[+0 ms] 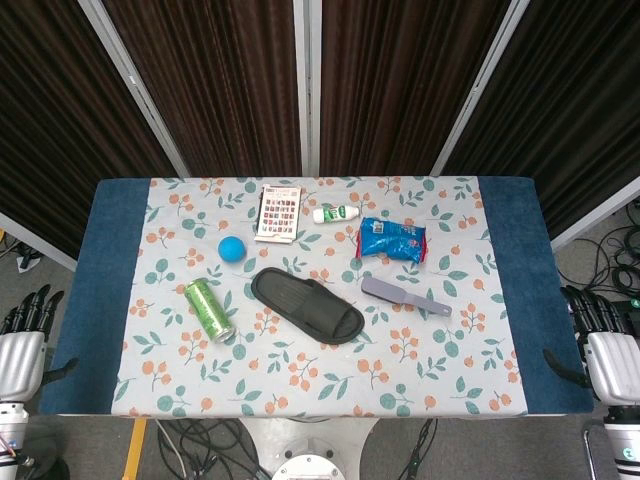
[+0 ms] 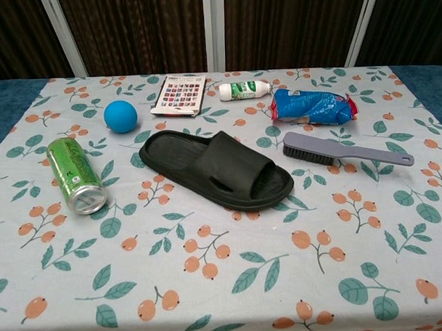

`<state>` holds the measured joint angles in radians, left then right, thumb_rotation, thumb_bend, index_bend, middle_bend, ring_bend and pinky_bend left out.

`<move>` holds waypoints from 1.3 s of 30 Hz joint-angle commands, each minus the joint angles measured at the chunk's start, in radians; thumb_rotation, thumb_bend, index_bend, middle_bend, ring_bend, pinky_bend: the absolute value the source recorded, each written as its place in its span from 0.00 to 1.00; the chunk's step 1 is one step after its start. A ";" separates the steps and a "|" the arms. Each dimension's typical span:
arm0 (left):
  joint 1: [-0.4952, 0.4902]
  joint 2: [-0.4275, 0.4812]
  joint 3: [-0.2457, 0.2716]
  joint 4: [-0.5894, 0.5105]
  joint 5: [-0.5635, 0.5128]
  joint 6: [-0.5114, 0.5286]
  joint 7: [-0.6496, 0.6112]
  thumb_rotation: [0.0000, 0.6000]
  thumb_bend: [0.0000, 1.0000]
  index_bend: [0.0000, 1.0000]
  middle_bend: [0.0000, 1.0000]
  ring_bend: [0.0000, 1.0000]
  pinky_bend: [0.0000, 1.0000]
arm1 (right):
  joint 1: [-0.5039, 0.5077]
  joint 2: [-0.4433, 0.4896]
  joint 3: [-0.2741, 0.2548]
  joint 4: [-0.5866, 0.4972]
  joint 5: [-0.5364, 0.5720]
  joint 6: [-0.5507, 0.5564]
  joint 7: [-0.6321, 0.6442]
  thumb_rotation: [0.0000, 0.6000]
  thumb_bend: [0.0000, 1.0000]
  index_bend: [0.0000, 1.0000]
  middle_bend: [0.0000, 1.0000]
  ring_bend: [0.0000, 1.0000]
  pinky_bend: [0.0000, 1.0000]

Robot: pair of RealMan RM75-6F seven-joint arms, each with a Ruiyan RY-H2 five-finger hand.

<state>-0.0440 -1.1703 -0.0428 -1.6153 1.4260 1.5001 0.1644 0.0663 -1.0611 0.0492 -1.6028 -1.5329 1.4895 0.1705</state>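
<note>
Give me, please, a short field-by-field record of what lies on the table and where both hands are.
Surface: table with floral cloth
Centre: black slipper, lying flat
Left of it: green can on its side; blue ball
Far side: card, white bottle, blue packet
Right of slipper: grey brush
Left hand: off the table edge, holds nothing
Right hand: likewise

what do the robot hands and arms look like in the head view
Both show only at the lower corners of the head view. The left robot hand has dark, near-black fingers on a glossy silver-white body, with a black thumb out to its side. The right robot hand looks the same: dark fingers, silver-white casing, black thumb. The chest view shows neither.
</note>
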 commanded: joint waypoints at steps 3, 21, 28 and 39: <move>0.003 -0.002 0.003 0.001 0.002 0.003 -0.001 1.00 0.16 0.11 0.11 0.05 0.16 | 0.002 0.000 -0.002 -0.002 -0.007 0.000 0.001 1.00 0.15 0.00 0.07 0.00 0.05; 0.018 -0.019 0.010 0.042 0.013 0.011 -0.071 1.00 0.16 0.11 0.11 0.05 0.16 | 0.307 -0.168 0.077 -0.005 0.182 -0.493 -0.138 1.00 0.13 0.00 0.12 0.02 0.15; 0.010 -0.024 0.008 0.065 0.014 -0.006 -0.101 1.00 0.16 0.11 0.11 0.05 0.16 | 0.423 -0.342 0.115 0.134 0.321 -0.617 -0.256 1.00 0.07 0.00 0.12 0.02 0.16; 0.001 -0.028 0.005 0.084 0.006 -0.030 -0.125 1.00 0.16 0.11 0.11 0.05 0.16 | 0.541 -0.505 0.143 0.360 0.430 -0.704 -0.338 1.00 0.04 0.00 0.18 0.05 0.20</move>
<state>-0.0431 -1.1979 -0.0377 -1.5316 1.4324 1.4704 0.0396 0.5820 -1.5343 0.1813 -1.2848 -1.1235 0.7999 -0.1487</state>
